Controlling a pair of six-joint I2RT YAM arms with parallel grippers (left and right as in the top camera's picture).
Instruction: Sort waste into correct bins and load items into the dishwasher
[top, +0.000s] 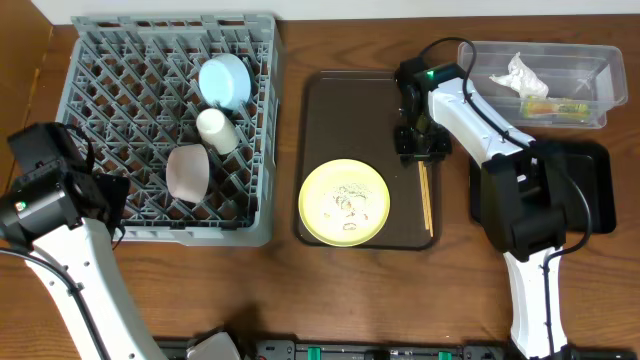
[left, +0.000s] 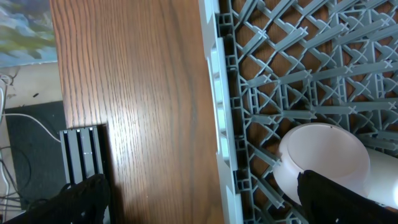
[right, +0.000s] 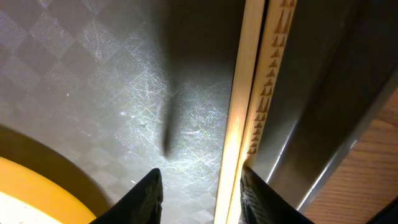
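Observation:
The grey dish rack (top: 100, 70) holds the light blue bowl (top: 225, 80), the white cup (top: 216, 130) and the white bowl (top: 187, 171); the white bowl also shows in the left wrist view (left: 320, 155). The pale yellow plate (top: 344, 202) with rice grains lies on the brown tray (top: 340, 105). The chopsticks (top: 426, 198) lie along the tray's right rim. My right gripper (top: 420, 148) is open around their middle, a finger on each side of the chopsticks (right: 245, 93). My left gripper (left: 199, 196) is open over the rack's left edge. The clear tub (top: 600, 65) holds the napkin (top: 522, 73) and wrapper (top: 552, 105).
The flat black tray (top: 590, 190) lies at the right, partly under my right arm. Bare wooden table (left: 137, 93) runs beside the rack's left wall (left: 217, 112). A black slotted strip (left: 84, 155) lies at the table edge.

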